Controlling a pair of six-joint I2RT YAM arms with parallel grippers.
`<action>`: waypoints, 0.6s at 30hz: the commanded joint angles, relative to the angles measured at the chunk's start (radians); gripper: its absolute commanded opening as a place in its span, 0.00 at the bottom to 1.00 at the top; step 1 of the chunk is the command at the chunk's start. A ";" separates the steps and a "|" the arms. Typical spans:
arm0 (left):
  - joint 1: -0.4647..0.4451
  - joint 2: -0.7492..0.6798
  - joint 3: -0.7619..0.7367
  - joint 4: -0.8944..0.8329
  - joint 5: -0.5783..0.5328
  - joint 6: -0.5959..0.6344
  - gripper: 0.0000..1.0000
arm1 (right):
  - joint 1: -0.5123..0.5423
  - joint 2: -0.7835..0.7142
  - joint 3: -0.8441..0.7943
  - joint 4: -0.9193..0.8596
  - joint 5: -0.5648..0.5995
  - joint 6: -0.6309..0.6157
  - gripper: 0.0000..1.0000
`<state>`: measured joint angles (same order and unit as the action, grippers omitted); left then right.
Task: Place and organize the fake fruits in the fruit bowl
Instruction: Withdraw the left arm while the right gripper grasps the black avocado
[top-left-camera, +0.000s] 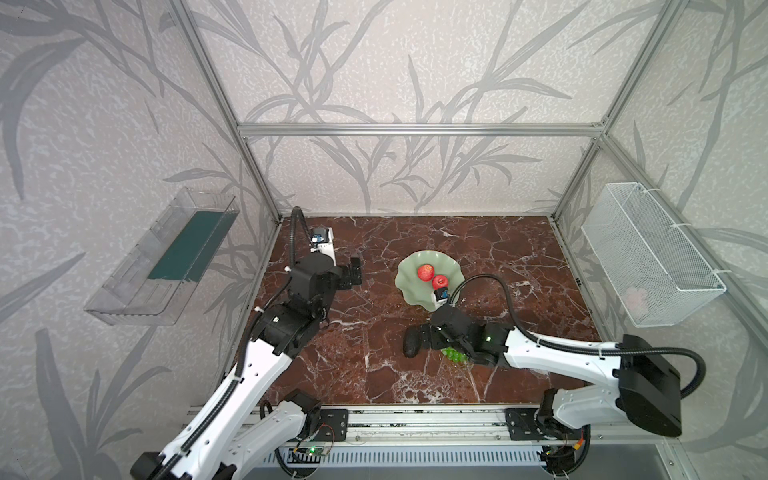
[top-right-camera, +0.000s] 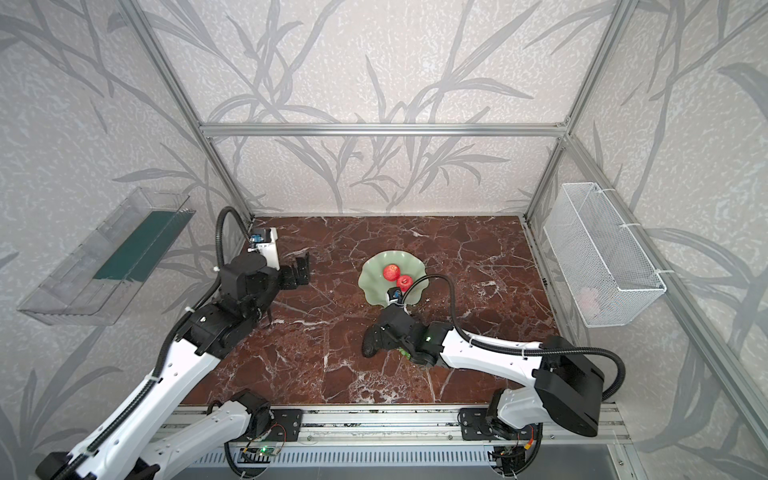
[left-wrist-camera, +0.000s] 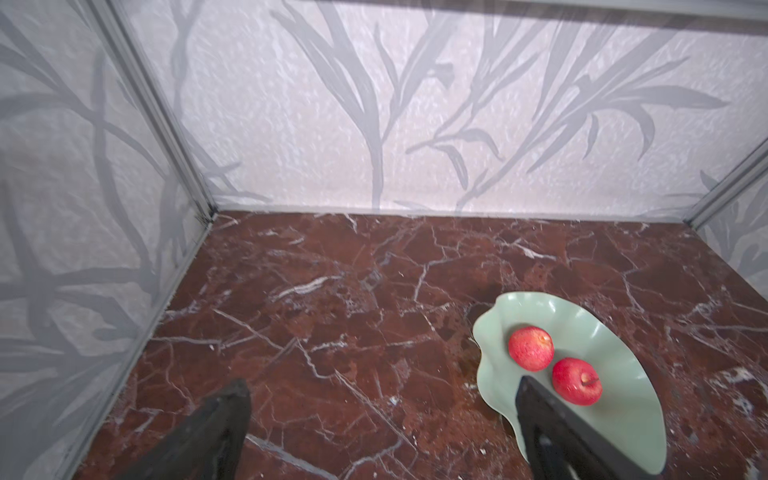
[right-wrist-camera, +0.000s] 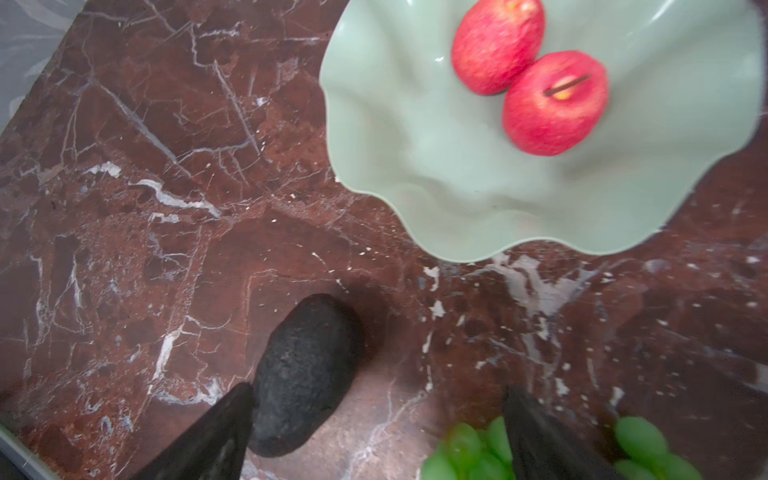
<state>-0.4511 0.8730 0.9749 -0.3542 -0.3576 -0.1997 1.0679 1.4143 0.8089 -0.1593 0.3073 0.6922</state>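
Walls: pale wallpaper (top-left-camera: 415, 62), grey leaf print
Floor: red-brown veined marble (top-left-camera: 374, 374)
Frame: aluminium bars (top-left-camera: 415, 129)
Wall fixtures: clear tray (top-left-camera: 133, 270), mesh basket (top-left-camera: 648, 257)

Two apples (top-left-camera: 425, 272) in fruit bowl (top-left-camera: 409, 284); avocado (top-left-camera: 411, 343), grapes (top-left-camera: 455, 355) on table (top-left-camera: 365, 374).

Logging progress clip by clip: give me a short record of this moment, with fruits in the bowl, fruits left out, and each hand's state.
In fruit bowl: two red apples, touching
On marble table: avocado, green grapes, both outside bowl
Left hand: open, empty, away from fruits
Right hand: open, empty, low over avocado and grapes
Remaining: avocado, grapes
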 joint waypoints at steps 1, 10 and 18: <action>0.019 -0.024 -0.056 0.066 -0.086 0.058 1.00 | 0.034 0.067 0.050 0.061 -0.008 0.056 0.92; 0.059 -0.025 -0.097 0.089 -0.043 0.002 1.00 | 0.072 0.213 0.100 0.069 -0.019 0.128 0.90; 0.117 -0.034 -0.112 0.083 0.024 -0.059 0.99 | 0.072 0.287 0.147 0.063 -0.021 0.121 0.83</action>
<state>-0.3515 0.8528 0.8787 -0.2863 -0.3641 -0.2260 1.1336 1.6855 0.9222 -0.1009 0.2798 0.8040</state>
